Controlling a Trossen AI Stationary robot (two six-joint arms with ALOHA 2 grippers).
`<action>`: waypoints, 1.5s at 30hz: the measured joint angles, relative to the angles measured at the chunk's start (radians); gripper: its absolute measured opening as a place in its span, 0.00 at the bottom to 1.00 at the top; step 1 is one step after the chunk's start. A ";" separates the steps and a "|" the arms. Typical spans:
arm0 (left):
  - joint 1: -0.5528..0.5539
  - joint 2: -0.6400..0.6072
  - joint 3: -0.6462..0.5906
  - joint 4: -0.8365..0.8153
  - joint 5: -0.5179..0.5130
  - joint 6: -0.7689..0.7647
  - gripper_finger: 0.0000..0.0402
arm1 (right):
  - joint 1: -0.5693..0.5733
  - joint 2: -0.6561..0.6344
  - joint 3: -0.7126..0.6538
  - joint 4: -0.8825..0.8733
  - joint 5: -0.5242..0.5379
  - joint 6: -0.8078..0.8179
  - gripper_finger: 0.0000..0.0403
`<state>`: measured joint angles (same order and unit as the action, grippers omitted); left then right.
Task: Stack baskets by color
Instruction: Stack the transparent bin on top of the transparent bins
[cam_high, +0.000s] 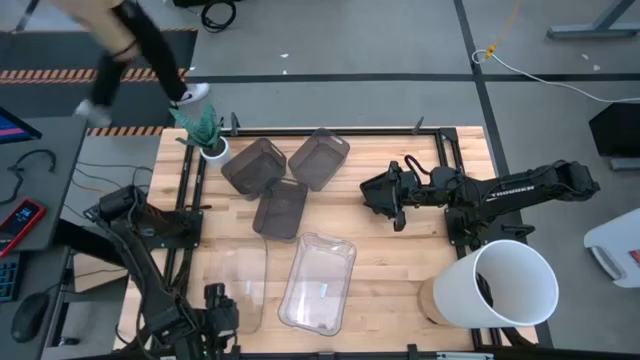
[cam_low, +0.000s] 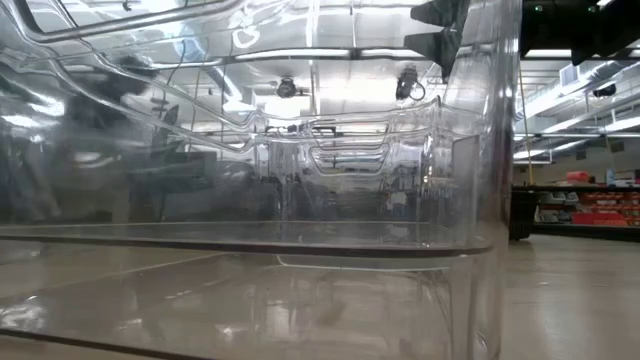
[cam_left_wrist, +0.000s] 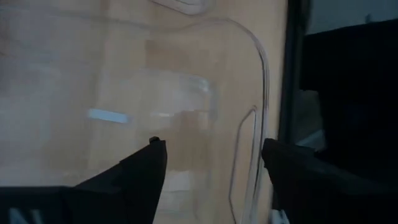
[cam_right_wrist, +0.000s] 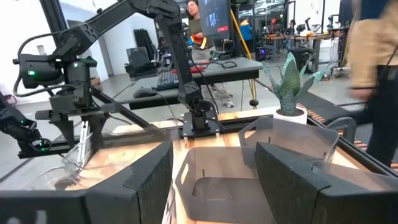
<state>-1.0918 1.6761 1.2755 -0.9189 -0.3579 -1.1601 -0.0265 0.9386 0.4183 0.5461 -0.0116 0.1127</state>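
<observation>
The left gripper's fingers (cam_left_wrist: 149, 171) stand spread and open at the lower left of the high view, directly over a clear basket (cam_high: 240, 285) that rests on the tabletop (cam_high: 400, 270) at the front left. Nothing is clamped between them, and the left gripper (cam_high: 215, 315) looks to have the bin's wall just beside one finger. Judging by this, the bin is about to be gripped by its wall and moved.

Just to its right lies a second clear basket (cam_high: 320, 280), tilted a little, near enough to be nested with it. Above these, toward the upper middle, three smoky grey baskets (cam_high: 285, 175) cluster close together, unstacked, beside a small white plant pot (cam_high: 213, 150) at the tabletop's upper left edge.

Right of centre, the right gripper (cam_high: 385, 195) waits with its fingers apart and empty, pointed at the grey group. A big white bucket (cam_high: 510, 285) stands at the lower right corner, clear of the work.
</observation>
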 joint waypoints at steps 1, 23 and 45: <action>0.000 0.008 0.000 0.011 0.015 -0.002 0.68 | 0.000 0.000 0.000 0.000 0.000 0.000 0.57; 0.017 0.007 0.003 -0.126 0.107 0.072 0.38 | 0.000 0.004 -0.001 0.049 0.018 -0.030 0.57; 0.020 0.090 0.000 -0.146 0.273 0.168 0.02 | 0.000 0.004 -0.001 0.056 0.014 -0.026 0.57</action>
<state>-1.0714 1.7664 1.2756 -1.0651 -0.0850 -0.9922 -0.0265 0.9428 0.4171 0.6018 0.0026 0.0863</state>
